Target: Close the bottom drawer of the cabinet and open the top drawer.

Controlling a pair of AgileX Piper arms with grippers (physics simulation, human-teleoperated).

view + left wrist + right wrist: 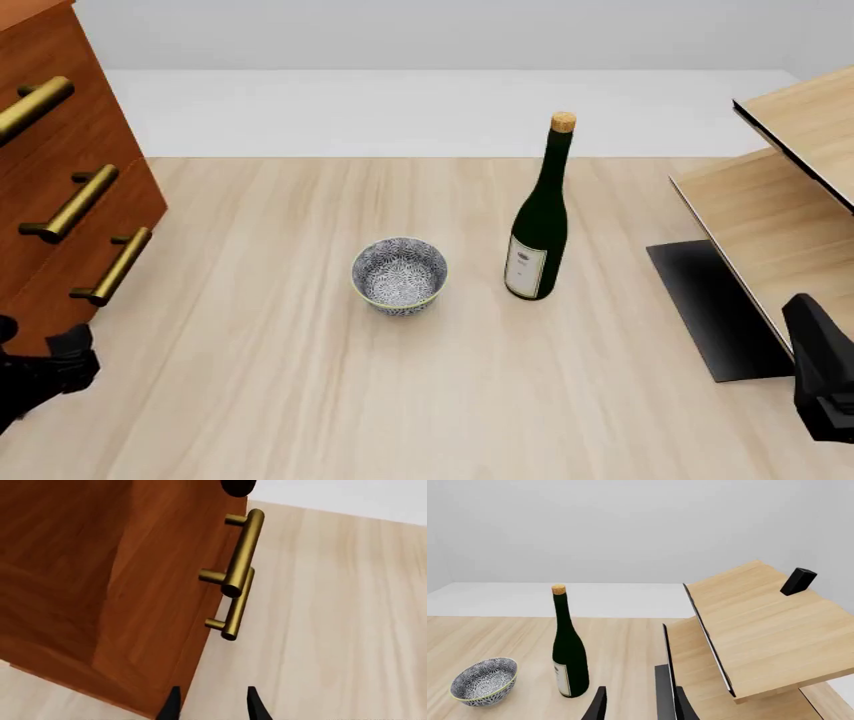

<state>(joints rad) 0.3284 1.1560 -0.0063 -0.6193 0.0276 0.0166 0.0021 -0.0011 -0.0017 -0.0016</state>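
Observation:
The reddish-brown cabinet (60,190) stands at the table's left edge. Brass bar handles mark the top drawer (34,108), a middle one, and the bottom drawer (114,265); all three fronts look flush from here. My left gripper (40,350) hovers low in front of the cabinet's near corner, below the bottom handle. In the left wrist view this gripper (213,707) is open and holds nothing, with the cabinet (133,590) and two brass handles ahead. My right gripper (817,350) sits far right, open (640,707) and touching nothing.
A patterned bowl (399,274) and a dark green wine bottle (538,220) stand mid-table. A pale wood shelf unit (787,200) with a black base plate (707,310) fills the right side, close to my right gripper. A small black block (798,581) rests on the shelf.

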